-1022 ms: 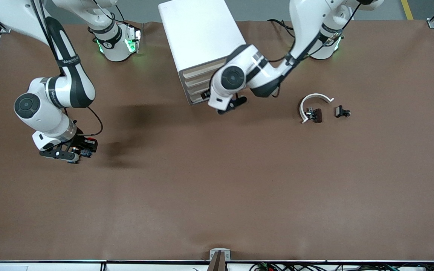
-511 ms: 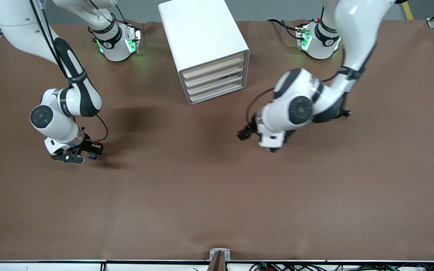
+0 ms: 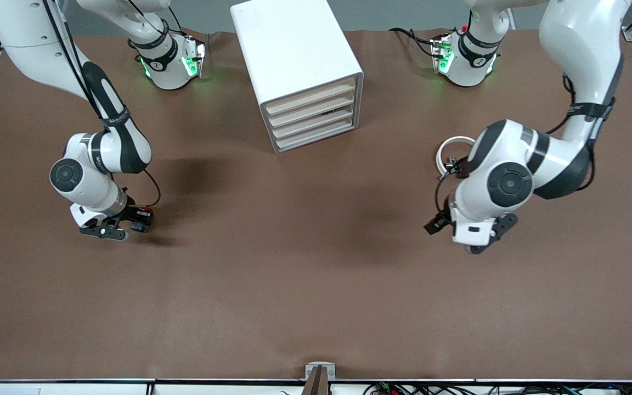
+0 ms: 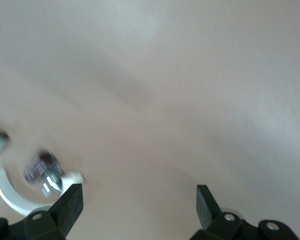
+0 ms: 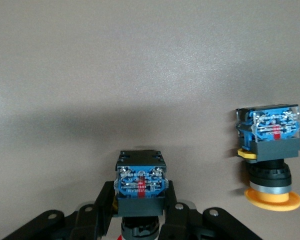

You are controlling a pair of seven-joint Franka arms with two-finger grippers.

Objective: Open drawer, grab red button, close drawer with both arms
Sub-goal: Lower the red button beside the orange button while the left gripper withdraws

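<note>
My right gripper [image 3: 127, 224] is shut on the button [image 3: 139, 225] low over the table at the right arm's end. In the right wrist view the fingers [image 5: 174, 202] clamp the button's [image 5: 140, 181] blue-and-black body, and a bit of red cap shows under it. The white cabinet [image 3: 294, 49] stands at the back middle with every drawer [image 3: 313, 118] shut. My left gripper [image 3: 489, 236] hangs open and empty over bare table at the left arm's end. In the left wrist view my left gripper [image 4: 139, 195] has only tabletop between its jaws.
A second button with a yellow-orange cap [image 5: 270, 155] stands on the table beside the held one. A white curved ring [image 3: 450, 147] and a small dark part [image 3: 452, 163] lie next to the left arm; the ring [image 4: 10, 195] also shows in the left wrist view.
The left arm swung away from the cabinet's drawers to its own end of the table, gripper still open. The right gripper shifted slightly and sank lower, still holding the button.
</note>
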